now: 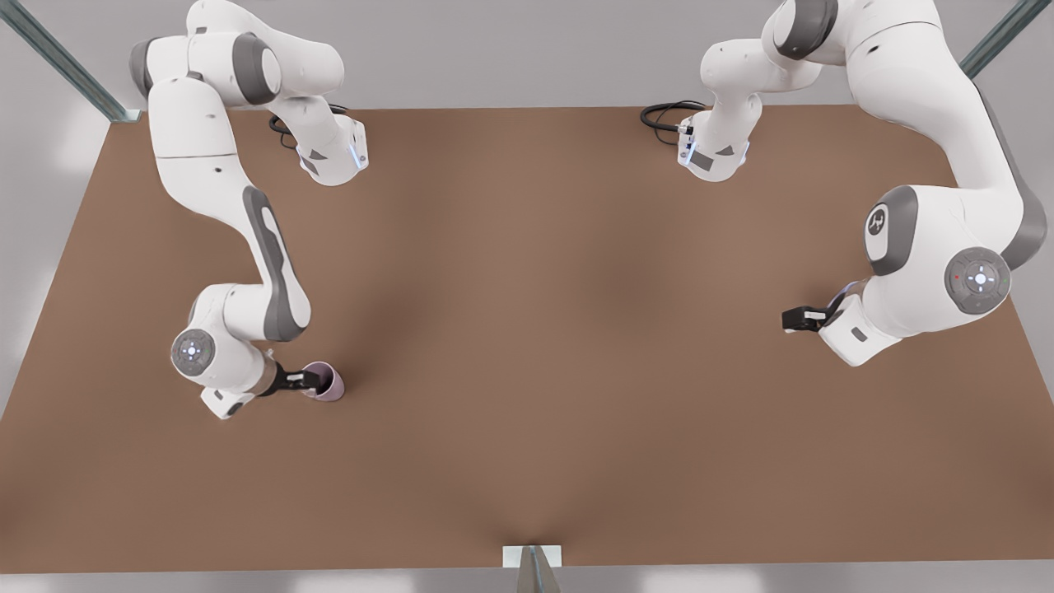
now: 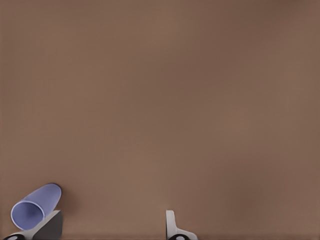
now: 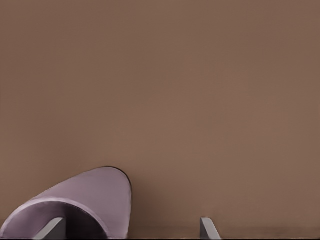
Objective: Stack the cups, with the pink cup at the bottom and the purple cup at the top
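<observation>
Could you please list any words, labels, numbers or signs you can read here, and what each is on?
No readable words or numbers.
A white emblem, no letters, on the grey joint cover of the arm at the front view's right.
The pink cup, purple cup and table are unmarked.

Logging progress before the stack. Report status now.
Right pincer open, one finger inside pink cup rim. Left pincer open, purple cup beside one finger. Cups apart, not yet stacked. No obstruction seen.
</observation>
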Controlling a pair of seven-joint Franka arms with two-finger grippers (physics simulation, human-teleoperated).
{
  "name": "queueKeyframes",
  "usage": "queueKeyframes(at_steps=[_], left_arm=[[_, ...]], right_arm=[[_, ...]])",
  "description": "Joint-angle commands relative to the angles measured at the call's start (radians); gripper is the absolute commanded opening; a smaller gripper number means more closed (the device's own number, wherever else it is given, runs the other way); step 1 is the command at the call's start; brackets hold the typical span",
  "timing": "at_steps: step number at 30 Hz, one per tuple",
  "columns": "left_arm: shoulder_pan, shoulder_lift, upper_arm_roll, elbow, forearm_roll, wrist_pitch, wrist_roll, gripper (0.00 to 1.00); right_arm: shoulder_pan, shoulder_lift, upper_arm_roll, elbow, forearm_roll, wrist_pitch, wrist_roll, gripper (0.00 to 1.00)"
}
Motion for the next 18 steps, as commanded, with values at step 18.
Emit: queueKeyframes(at_steps=[18], left_arm=[[0.0,0.005,0.001,0.0,0.001,-0.007,-0.001,1.0]], right_arm=[[0.004,0.006,0.004,-0.099,0.005,0.126,-0.087,0.61]])
